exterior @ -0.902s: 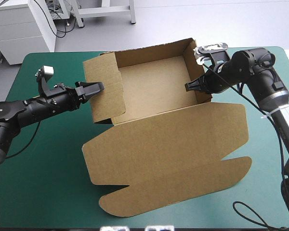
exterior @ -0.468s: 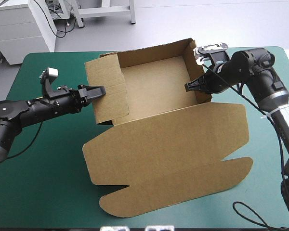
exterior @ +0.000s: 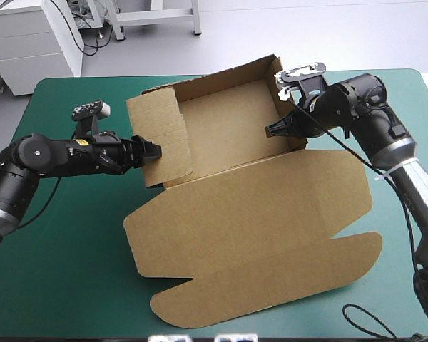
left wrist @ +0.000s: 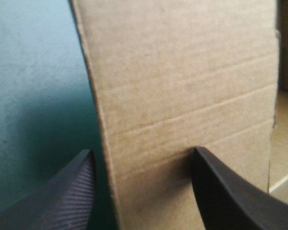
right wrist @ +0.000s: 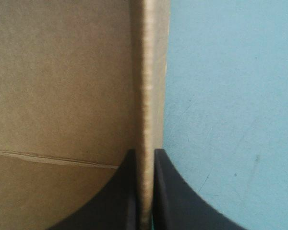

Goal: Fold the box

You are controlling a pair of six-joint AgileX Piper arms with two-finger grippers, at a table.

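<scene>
Left claw (exterior: 155, 151) advanced astride box (exterior: 250, 228), right claw (exterior: 268, 132) clamped

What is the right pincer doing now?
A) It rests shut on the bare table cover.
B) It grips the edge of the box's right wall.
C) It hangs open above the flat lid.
B: the right pincer is all but shut on a wall edge of the box.
</scene>
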